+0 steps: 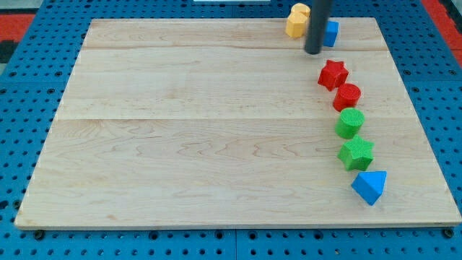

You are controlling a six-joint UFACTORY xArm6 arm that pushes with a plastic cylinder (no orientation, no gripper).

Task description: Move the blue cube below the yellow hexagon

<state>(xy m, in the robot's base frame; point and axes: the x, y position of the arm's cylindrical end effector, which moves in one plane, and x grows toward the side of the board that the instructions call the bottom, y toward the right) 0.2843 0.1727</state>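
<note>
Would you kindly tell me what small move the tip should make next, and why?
Probably shift my tip around to the view's top of the blue cube. The tip sits just below-left of it, between it and the yellow hexagon, so from here a push cannot send the cube downward.

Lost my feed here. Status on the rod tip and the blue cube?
My tip down at view's top, just left of blue cube. Cube sits right of yellow hexagon, not below. Red star close underneath.
</note>
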